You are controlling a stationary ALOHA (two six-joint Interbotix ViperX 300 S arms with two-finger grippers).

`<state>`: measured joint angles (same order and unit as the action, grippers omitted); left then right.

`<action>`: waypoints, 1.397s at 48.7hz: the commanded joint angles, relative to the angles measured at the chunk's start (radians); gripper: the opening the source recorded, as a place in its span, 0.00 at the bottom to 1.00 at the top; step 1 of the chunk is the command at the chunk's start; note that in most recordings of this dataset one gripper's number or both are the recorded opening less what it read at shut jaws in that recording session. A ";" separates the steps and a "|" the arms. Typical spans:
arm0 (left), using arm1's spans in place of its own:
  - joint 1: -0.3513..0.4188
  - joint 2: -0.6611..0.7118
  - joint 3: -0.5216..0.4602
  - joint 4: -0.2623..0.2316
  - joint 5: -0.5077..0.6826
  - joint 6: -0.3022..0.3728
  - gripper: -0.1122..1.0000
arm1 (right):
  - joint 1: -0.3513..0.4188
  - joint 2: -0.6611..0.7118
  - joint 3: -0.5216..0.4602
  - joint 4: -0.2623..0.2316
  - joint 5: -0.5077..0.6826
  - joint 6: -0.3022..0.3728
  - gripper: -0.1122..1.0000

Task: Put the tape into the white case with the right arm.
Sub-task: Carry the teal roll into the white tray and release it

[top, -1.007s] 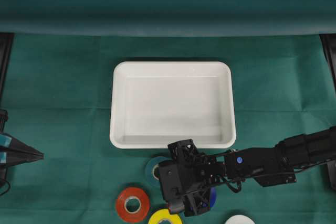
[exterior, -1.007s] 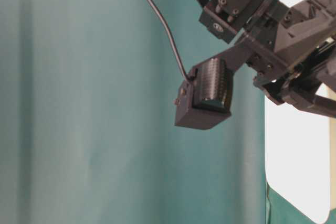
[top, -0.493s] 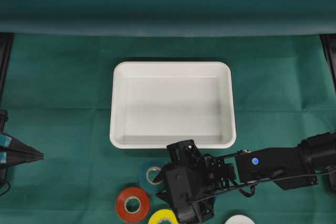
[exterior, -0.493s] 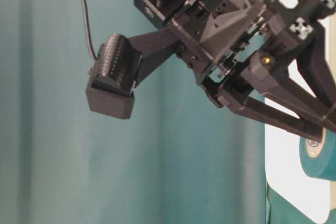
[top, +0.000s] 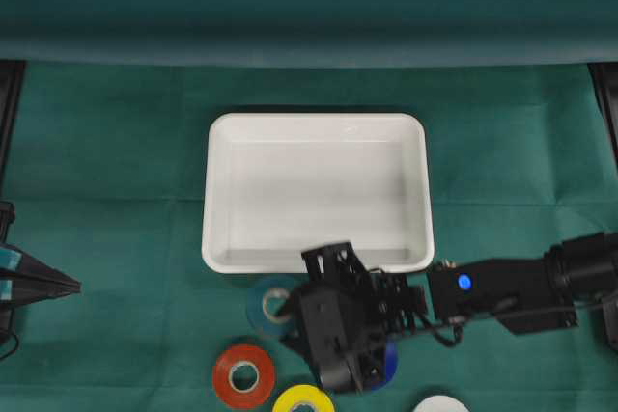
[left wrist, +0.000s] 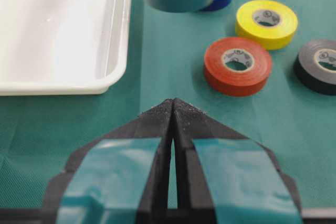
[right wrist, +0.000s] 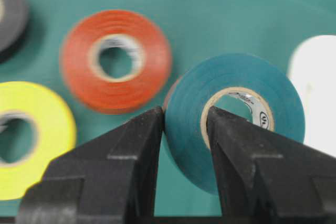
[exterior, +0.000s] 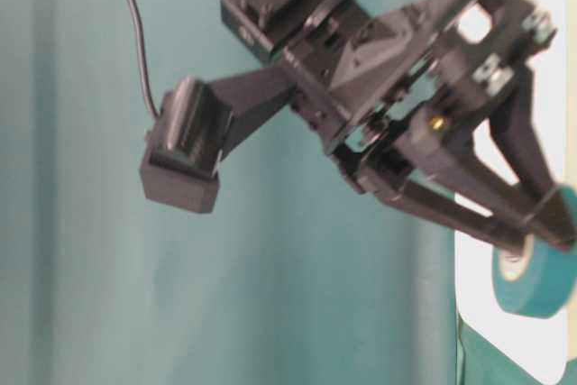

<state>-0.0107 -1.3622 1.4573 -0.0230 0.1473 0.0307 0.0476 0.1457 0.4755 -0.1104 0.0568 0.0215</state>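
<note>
The white case (top: 316,120) lies mid-table, with nothing in it; its near corner shows in the left wrist view (left wrist: 118,51). My all-black right gripper (top: 280,304) is just in front of the case's front rim, shut on a teal tape roll (top: 259,304). One finger is inside the roll's core and one is outside (right wrist: 184,109). The teal roll (right wrist: 289,114) hangs clear of the cloth in the table-level view (exterior: 539,279). My left gripper (top: 72,285), with light-blue bands, rests shut and empty at the left edge (left wrist: 173,100).
Loose rolls lie on the green cloth in front of the case: red (top: 243,375), yellow (top: 302,399), blue (top: 386,364) under the right gripper's body, white (top: 440,403) at the frame edge, and a black one (left wrist: 320,66).
My right gripper has closed on the teal roll, raised it off the cloth and carried it slightly toward the case's front rim. The left arm has not moved.
</note>
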 commanded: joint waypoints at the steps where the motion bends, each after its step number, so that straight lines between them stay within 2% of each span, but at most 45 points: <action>1: 0.000 0.011 -0.011 0.002 -0.009 0.000 0.10 | -0.040 -0.032 -0.035 -0.025 -0.008 -0.002 0.10; 16: 0.000 0.011 -0.011 0.000 -0.009 0.000 0.10 | -0.206 0.020 -0.100 -0.143 -0.044 -0.003 0.10; 28: 0.000 0.009 -0.011 0.000 -0.009 0.000 0.10 | -0.311 0.104 -0.175 -0.152 -0.071 -0.003 0.10; 39: 0.000 0.009 -0.009 0.000 -0.009 0.000 0.10 | -0.341 0.132 -0.196 -0.152 -0.071 -0.002 0.10; 68: 0.000 0.008 -0.008 0.000 -0.011 0.000 0.10 | -0.345 0.144 -0.190 -0.152 -0.069 0.003 0.11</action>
<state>-0.0107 -1.3622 1.4603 -0.0230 0.1473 0.0307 -0.2976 0.3114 0.3037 -0.2608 -0.0031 0.0230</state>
